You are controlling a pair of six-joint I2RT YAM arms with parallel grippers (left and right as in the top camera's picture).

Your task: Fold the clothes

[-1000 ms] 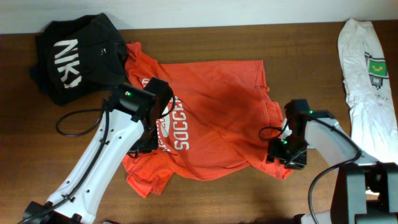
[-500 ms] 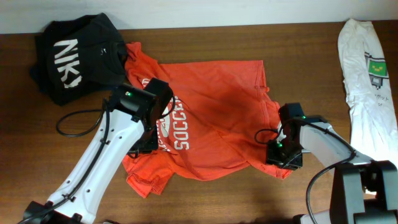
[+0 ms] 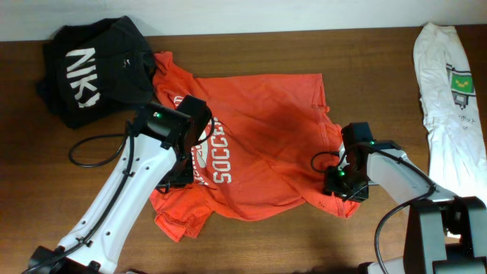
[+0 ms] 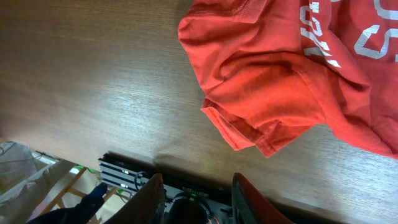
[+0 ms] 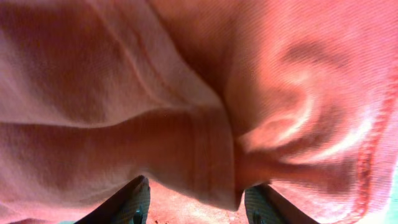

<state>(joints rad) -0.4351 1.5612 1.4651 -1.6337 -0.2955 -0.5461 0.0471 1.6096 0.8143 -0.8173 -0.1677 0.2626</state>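
Left of centre, the left gripper (image 4: 199, 190) hovers half-open and empty over the brown wooden table (image 4: 93, 93). Mid-frame, the orange-red short-sleeved cotton T-shirt (image 3: 266, 144) sprawls rumpled. At its lower-right hem the right gripper (image 5: 199, 194) presses in, fingers apart, cloth bunched between; pinched or not, can't tell.

1. T-shirt (image 3: 266, 129) – orange-red, short-sleeved, lying spread out front-up at the middle of the overhead view, neck end toward 9 o'clock and hem toward 3 o'clock.
2. White lettering (image 3: 219, 161) runs sideways across the chest, partly hidden.
3. The cloth is wrinkled rather than smooth; the hem corner at 4 o'clock is bunched up.
4. One sleeve (image 4: 261, 106) – at 7 o'clock – lies rumpled and folded over itself, its stitched cuff showing.
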